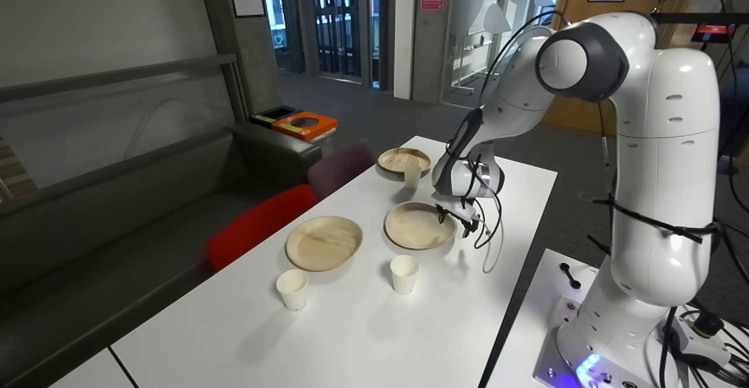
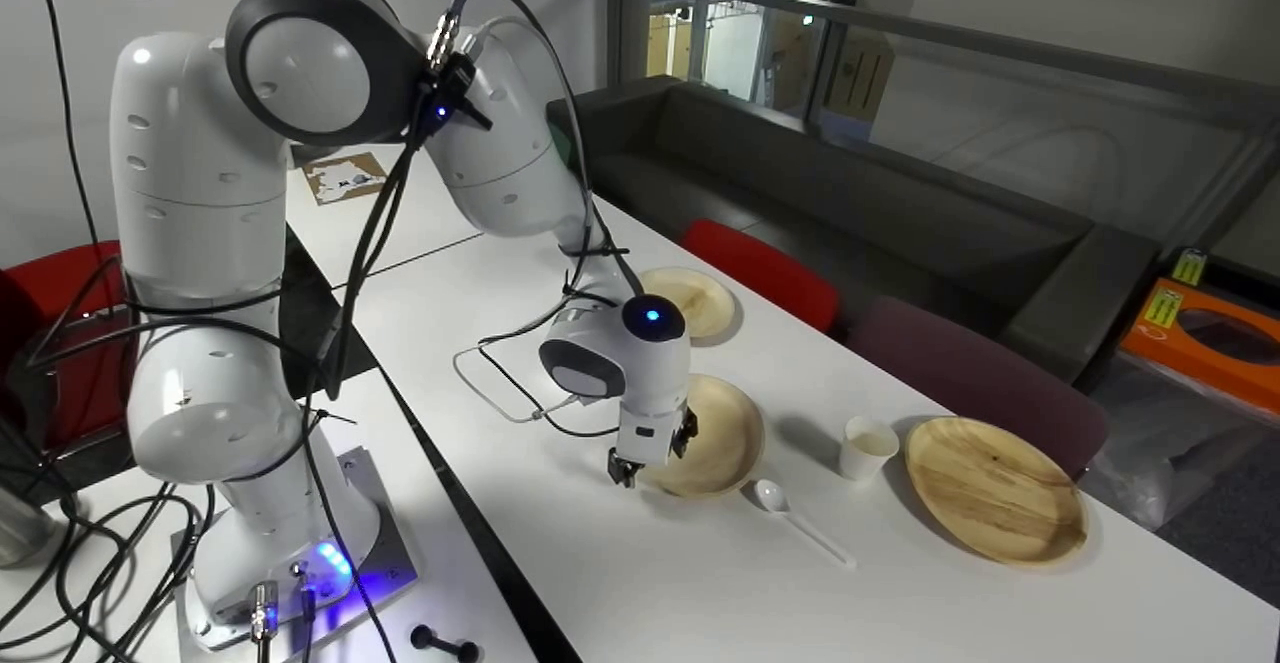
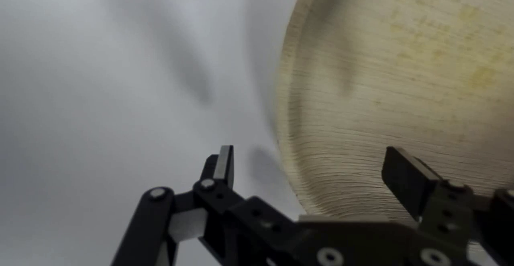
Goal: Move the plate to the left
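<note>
The plate, round, shallow and beige with a low rim, lies flat on the white table in both exterior views point(image 1: 412, 228) point(image 2: 727, 443). It fills the right of the wrist view point(image 3: 401, 93). My gripper point(image 1: 455, 222) is open and empty at the plate's rim, also seen in an exterior view point(image 2: 653, 451). In the wrist view the gripper point(image 3: 309, 153) has one finger outside the rim over the table and one over the plate's inside. The fingers look to be above the plate; contact cannot be told. The gripper hides part of the near rim.
Similar beige plates lie on either side point(image 1: 325, 243) point(image 2: 1000, 493). White cups stand on the table point(image 1: 292, 290) point(image 1: 404, 275) point(image 2: 867, 449). A white spoon point(image 2: 800, 523) lies beside the plate. A red chair point(image 1: 257, 227) stands at the table's far edge.
</note>
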Robot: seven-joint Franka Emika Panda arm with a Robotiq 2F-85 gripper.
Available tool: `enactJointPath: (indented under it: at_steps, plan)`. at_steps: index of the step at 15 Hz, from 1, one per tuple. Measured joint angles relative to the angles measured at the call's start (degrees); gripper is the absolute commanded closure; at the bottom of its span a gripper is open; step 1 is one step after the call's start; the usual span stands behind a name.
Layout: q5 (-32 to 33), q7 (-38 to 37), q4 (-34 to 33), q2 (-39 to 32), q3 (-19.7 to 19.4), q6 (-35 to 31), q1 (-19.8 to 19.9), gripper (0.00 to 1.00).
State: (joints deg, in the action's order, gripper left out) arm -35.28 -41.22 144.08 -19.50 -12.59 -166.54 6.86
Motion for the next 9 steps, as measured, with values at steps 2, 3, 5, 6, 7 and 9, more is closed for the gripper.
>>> enactJointPath:
  at_steps: [2, 3, 5, 6, 7, 9]
  plan:
    - [1.8, -1.35, -0.02, -0.61, -0.36, 0.0, -0.28, 0.33]
    - [2.89, -2.04, -0.02, -0.92, -0.58, 0.04, -0.43, 0.41]
    - [4.92, -3.45, -0.02, -1.31, -1.13, 0.1, -0.92, 0.55]
    - [5.82, -4.02, -0.02, -1.41, -1.24, 0.1, -1.01, 0.64]
    - [6.52, -4.42, -0.02, -1.45, -1.26, 0.11, -1.05, 0.71]
    - [7.52, -4.9, -0.02, -1.45, -1.26, 0.15, -1.05, 0.87]
